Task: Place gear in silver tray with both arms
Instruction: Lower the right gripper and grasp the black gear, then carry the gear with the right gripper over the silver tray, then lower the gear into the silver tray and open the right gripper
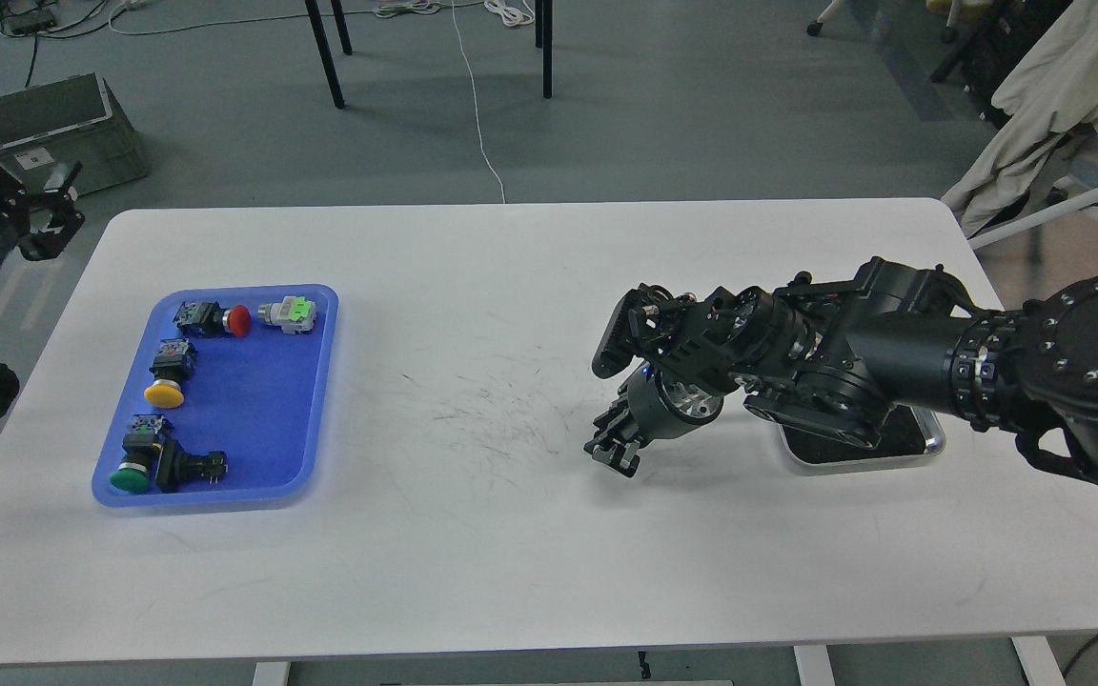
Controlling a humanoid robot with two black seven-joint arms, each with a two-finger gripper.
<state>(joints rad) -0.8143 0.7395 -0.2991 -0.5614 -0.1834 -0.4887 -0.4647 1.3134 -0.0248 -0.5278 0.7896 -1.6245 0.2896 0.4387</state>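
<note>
The silver tray point(930, 448) lies on the right of the white table, mostly hidden under my right arm; only its near rim and dark bottom show. My right gripper point(612, 453) hangs just above the table, left of the tray. It is dark and seen small, so I cannot tell its fingers apart or whether it holds anything. My left gripper point(51, 203) is off the table's far left corner, fingers spread and empty. Several push-button parts lie in a blue tray point(320, 381): red point(238, 320), yellow point(164, 393) and green point(132, 477).
The white table point(473, 534) carries scuff marks in its middle. A grey crate point(63, 133) stands on the floor at the far left. Chair legs stand behind the table, and a draped chair point(1054, 114) stands at the far right.
</note>
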